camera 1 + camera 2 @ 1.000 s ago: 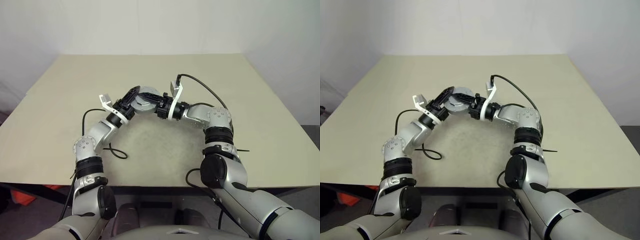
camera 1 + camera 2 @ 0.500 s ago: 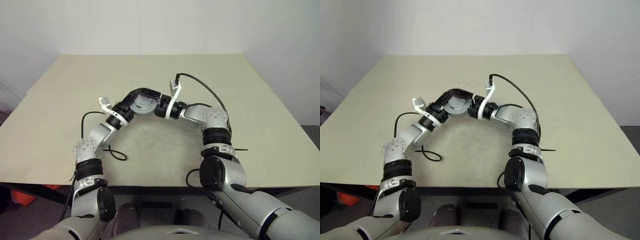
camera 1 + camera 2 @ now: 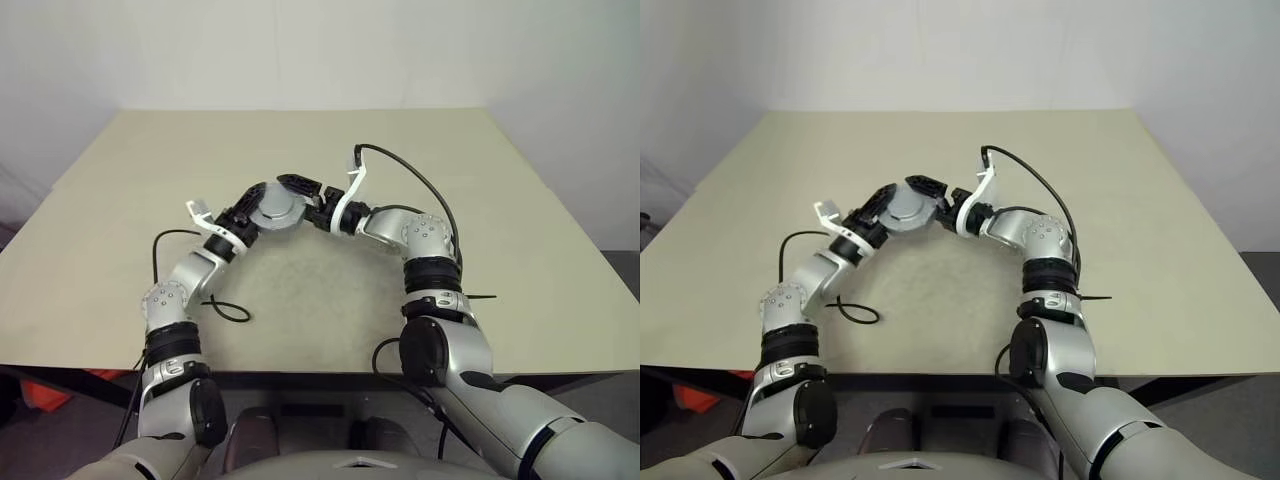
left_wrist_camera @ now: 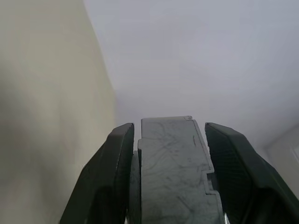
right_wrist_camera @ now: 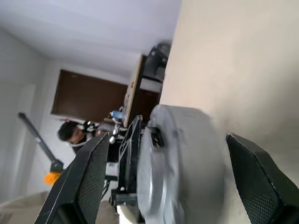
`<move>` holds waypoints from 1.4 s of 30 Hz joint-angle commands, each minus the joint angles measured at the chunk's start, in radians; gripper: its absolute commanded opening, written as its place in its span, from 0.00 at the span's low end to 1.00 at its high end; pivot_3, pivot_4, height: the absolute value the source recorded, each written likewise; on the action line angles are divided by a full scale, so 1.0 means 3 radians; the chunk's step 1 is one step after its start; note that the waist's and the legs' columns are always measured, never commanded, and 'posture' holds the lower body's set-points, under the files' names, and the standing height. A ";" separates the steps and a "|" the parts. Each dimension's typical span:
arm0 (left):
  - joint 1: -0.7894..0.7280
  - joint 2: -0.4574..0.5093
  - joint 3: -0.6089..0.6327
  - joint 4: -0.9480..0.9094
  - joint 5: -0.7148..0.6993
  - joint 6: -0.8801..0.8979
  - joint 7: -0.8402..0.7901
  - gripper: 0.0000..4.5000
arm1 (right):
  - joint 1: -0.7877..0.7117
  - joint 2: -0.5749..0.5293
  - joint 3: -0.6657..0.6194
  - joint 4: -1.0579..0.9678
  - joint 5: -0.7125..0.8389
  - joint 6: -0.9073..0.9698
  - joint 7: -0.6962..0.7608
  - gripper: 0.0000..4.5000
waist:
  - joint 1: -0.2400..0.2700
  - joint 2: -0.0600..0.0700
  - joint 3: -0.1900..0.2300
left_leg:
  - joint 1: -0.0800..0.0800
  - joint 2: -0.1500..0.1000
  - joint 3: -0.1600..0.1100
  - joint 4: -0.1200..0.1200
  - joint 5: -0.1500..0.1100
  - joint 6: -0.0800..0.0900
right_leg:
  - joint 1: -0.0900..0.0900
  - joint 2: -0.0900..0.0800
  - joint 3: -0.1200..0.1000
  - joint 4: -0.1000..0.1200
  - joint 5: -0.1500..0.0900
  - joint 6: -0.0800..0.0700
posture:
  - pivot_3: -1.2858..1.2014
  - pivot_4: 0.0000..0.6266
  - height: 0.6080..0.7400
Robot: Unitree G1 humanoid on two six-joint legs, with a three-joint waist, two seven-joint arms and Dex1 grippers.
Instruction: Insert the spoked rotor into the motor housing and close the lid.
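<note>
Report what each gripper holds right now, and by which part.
The left gripper clamps the closed grey motor housing by its rim edge, one finger on each flat face. The right gripper stands open around it, holding nothing.

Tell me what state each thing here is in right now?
Round grey metal motor housing: lifted off the table, clamped in the left claw, smooth grey face up.
Left claw: shut on the housing.
Right claw: open, fingers spread either side of the housing, not gripping.
Beige table: bare where it shows.
</note>
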 commanded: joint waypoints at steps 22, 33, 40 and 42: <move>0.0237 0.0513 0.0618 0.0015 0.0342 -0.1146 0.0315 0.48 | -0.0028 -0.0094 0.0061 0.0067 -0.0082 -0.0222 0.0050 0.99 | -0.0002 -0.0027 0.0000 | 0.0017 0.0001 -0.0004 0.0008 0.0000 -0.0001 | 0.0022 0.0000 0.0000 0.0002 0.0001 0.0004 | 0.52 0.00 1.00; 0.0162 0.0690 0.0715 0.0255 0.0603 -0.1435 0.0506 0.48 | -0.0033 -0.0075 0.0132 0.0133 -0.0142 -0.0288 0.0087 0.99 | -0.0003 -0.0049 0.0000 | 0.0021 0.0002 -0.0004 0.0008 0.0002 -0.0004 | 0.0024 0.0001 0.0000 0.0005 0.0001 0.0004 | 0.52 0.00 1.00; 0.0193 0.0823 0.0682 0.0283 0.0789 -0.1466 0.0513 0.75 | -0.0095 -0.0094 0.0148 0.0255 -0.0203 -0.0342 0.0114 1.00 | -0.0004 -0.0054 0.0000 | 0.0023 0.0002 -0.0004 0.0008 0.0002 -0.0004 | 0.0024 0.0001 0.0000 0.0008 0.0001 0.0004 | 0.52 0.00 1.00; 0.0177 0.0855 0.0697 0.0311 0.0822 -0.1473 0.0580 0.90 | -0.0115 -0.0104 0.0148 0.0287 -0.0211 -0.0351 0.0124 1.00 | -0.0005 -0.0054 0.0000 | 0.0024 0.0002 -0.0004 0.0009 0.0002 -0.0004 | 0.0024 0.0001 0.0001 0.0010 0.0001 0.0004 | 0.52 0.00 1.00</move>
